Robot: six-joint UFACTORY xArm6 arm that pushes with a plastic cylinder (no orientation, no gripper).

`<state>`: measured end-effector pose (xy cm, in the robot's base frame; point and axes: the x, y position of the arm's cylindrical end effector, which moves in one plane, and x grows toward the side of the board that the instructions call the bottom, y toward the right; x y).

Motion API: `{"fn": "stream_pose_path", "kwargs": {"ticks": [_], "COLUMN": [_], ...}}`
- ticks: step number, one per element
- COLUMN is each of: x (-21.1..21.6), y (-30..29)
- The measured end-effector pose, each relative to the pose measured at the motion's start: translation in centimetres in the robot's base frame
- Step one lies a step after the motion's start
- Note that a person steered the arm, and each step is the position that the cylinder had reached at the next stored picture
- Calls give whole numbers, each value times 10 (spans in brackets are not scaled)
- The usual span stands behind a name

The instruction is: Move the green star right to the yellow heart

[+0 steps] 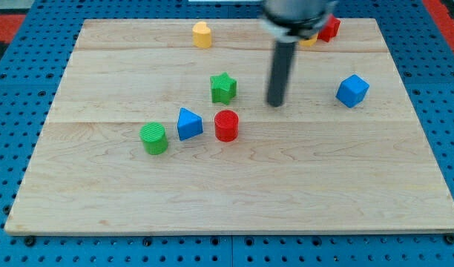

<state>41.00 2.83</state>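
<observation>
The green star (223,87) sits on the wooden board (234,185), a little above its middle. The yellow heart (202,35) lies near the board's top edge, up and slightly left of the star. My tip (276,103) rests on the board to the right of the green star, a short gap apart from it and slightly lower. The rod rises from the tip towards the view's top.
A red cylinder (226,125), a blue triangular block (188,124) and a green cylinder (154,139) lie in a row below the star. A blue cube (352,90) sits at right. A red block (329,28) and a yellow block (308,39) lie behind the rod at top.
</observation>
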Motion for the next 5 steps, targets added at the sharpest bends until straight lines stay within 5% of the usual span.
{"fn": "stream_pose_path", "kwargs": {"ticks": [2, 3, 4, 5], "x": [-79, -31, -65, -111], "y": [-59, -107, -136, -85]}}
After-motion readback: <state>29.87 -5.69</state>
